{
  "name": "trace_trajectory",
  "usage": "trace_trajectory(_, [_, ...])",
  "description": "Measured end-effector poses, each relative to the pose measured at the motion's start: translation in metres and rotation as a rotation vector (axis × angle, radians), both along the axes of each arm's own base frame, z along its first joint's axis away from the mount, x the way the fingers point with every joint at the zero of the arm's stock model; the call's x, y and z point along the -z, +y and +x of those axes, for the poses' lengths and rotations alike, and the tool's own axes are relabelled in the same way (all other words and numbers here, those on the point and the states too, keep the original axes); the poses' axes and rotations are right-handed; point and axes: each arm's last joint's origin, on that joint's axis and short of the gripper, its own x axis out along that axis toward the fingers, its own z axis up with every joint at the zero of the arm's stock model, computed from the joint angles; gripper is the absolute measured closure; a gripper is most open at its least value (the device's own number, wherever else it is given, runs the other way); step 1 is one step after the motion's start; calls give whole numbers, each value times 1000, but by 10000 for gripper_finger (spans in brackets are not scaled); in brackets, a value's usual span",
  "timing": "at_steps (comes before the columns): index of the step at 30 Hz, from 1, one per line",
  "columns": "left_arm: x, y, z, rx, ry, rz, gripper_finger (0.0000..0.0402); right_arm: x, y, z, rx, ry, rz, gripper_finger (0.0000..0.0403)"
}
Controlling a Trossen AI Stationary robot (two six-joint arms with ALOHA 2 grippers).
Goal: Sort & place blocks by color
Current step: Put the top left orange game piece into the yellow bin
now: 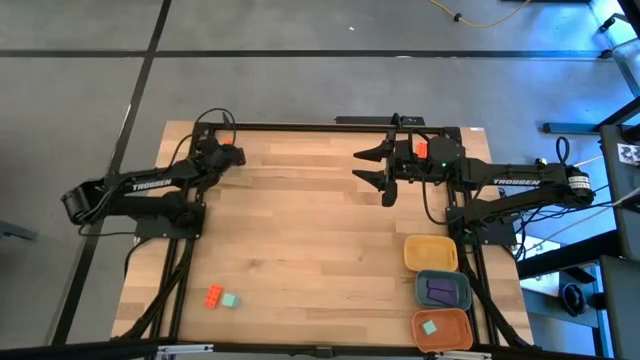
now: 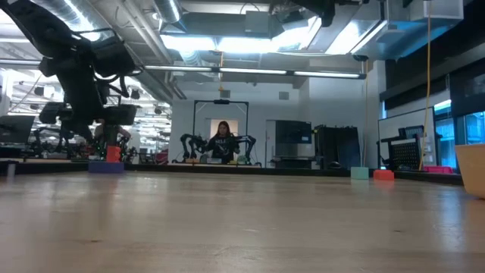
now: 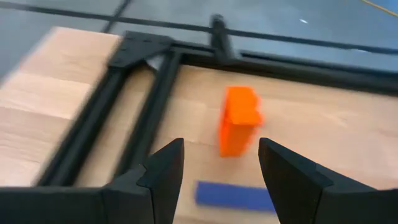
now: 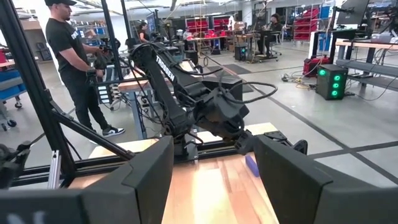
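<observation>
An orange-red block (image 3: 239, 120) stands upright near the table's far left corner, with a purple bar (image 3: 231, 195) lying flat just in front of it. My left gripper (image 3: 221, 177) is open, close above them, tipped down toward them. Neither finger touches a block. The high view shows this block (image 1: 233, 156) at the gripper's tip. Another orange-red block (image 1: 214, 296) and a teal block (image 1: 230, 300) lie near the front left. My right gripper (image 1: 372, 166) hangs open and level over the far middle of the table.
Three trays line the right front: yellow (image 1: 430, 252), blue-grey (image 1: 443, 289) holding purple blocks, orange (image 1: 442, 328) holding a teal block. The black frame rail (image 3: 155, 93) runs beside the far left blocks. A person (image 4: 74, 62) stands in the room beyond the table.
</observation>
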Motion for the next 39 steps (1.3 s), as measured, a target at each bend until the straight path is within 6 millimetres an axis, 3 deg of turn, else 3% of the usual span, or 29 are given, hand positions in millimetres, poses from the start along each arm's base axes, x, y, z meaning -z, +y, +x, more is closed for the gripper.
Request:
trace_trajectory(8, [10, 19, 5, -31, 33, 15, 202, 0, 0, 0, 0, 5, 2, 176])
trace_trajectory(19, [32, 30, 17, -64, 74, 23, 202, 1, 0, 0, -1, 5, 27, 176])
trace_trajectory(39, [35, 38, 10, -180, 68, 69, 202, 1, 0, 0, 0, 5, 25, 176])
